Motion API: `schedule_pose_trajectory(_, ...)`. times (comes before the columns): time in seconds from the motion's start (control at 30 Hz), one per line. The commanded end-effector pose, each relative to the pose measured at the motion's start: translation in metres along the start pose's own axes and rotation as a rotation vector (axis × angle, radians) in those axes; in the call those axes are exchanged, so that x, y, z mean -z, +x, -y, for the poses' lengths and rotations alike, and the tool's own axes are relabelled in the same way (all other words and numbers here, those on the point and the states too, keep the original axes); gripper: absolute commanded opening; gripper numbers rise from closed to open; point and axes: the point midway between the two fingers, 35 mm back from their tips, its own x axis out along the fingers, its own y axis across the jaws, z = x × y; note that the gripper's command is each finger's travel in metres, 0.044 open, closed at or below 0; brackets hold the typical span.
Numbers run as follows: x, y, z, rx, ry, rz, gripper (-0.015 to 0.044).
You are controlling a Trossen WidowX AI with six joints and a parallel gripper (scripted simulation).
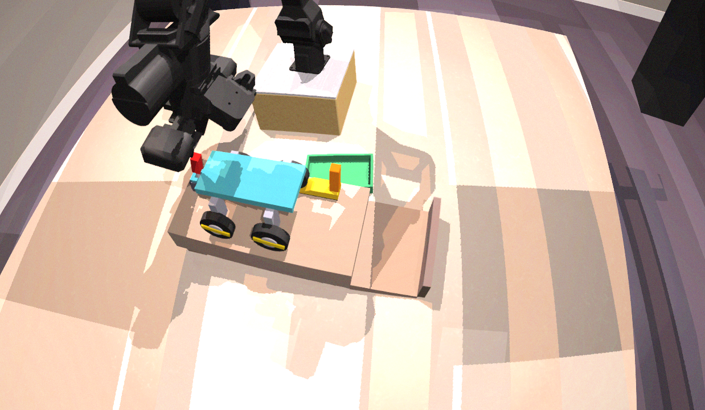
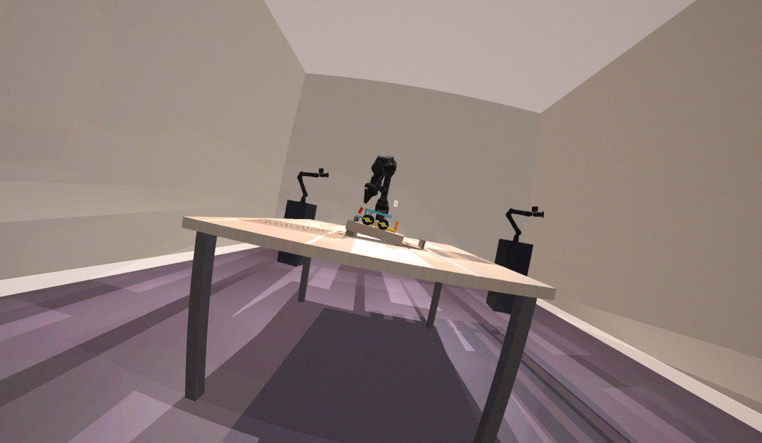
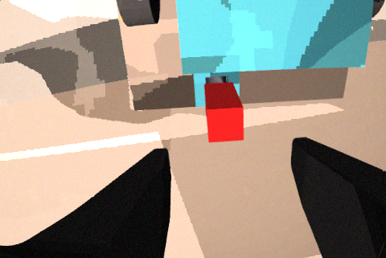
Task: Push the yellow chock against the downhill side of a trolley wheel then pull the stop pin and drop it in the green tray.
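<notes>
The cyan trolley (image 1: 250,180) (image 2: 378,213) (image 3: 277,37) stands on the wooden ramp (image 1: 324,244). The red-headed stop pin (image 1: 196,163) (image 2: 360,210) (image 3: 225,125) stands at its uphill end. The yellow chock (image 1: 319,188) with its orange handle (image 1: 335,177) lies at the downhill side of the far downhill wheel. It looks close against it, but the contact is partly hidden. The green tray (image 1: 356,171) is empty behind the ramp. My gripper (image 2: 366,200) (image 3: 231,157) is open and empty above the pin's end of the ramp; in the wrist view the red head shows just beyond and between the fingertips.
An upright wooden board (image 1: 430,244) stands past the ramp's downhill end. A box (image 1: 299,114) carrying the arm's base stands behind the ramp. The near wheels (image 1: 217,224) (image 1: 270,236) rest on the ramp's near side. The trolley deck lies beside the pin head.
</notes>
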Motion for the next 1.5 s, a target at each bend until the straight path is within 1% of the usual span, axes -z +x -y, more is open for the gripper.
schedule_pose_trajectory(0.0,0.002,0.004,0.001,0.001,0.010,-0.006,0.0190)
schedule_pose_trajectory(0.5,0.002,0.027,0.001,0.001,0.010,-0.007,0.0190)
schedule_pose_trajectory(0.83,0.002,0.031,0.001,0.001,0.010,-0.007,0.0190)
schedule_pose_trajectory(1.47,0.003,0.056,0.003,0.001,0.010,-0.008,0.0190)
